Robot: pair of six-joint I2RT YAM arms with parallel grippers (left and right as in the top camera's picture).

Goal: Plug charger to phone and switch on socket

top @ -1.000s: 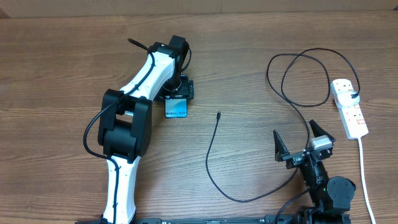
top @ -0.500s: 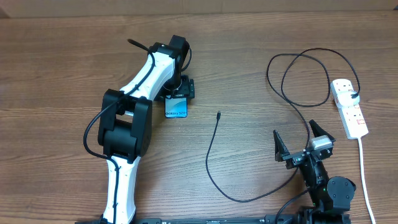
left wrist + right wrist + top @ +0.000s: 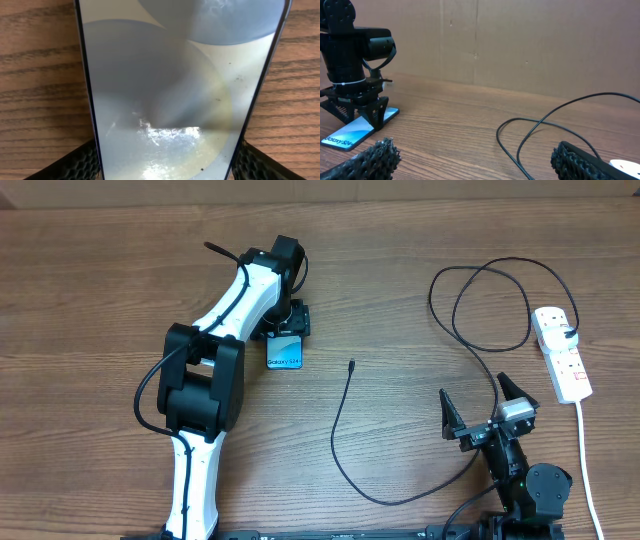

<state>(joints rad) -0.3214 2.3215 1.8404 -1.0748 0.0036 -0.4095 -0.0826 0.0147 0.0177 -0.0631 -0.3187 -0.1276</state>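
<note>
On the left side of the worktop [image 3: 90, 270], the phone [image 3: 284, 358] lies flat with its screen up. Its long way runs from far to near, tipped a little. The end with the words points to the near side. The left hand [image 3: 287, 330] stands over the far end, with its fingers [image 3: 75, 162] at the two long edges. I cannot tell if they pinch the phone or only sit beside it. I think it takes the long sides so the short ends are free for the plug, and so the phone will not slide when pushed. I cannot tell which end has the hole.

The charger [image 3: 338, 430] lies apart, to the right of the phone. Its little plug tip [image 3: 351, 365] points far. The cable bends round on the near side and runs up to the socket [image 3: 563, 360] at the far right. The right hand [image 3: 478, 405] sits close to the cable, spread wide and holding nothing, maybe ready to pick up the plug.
</note>
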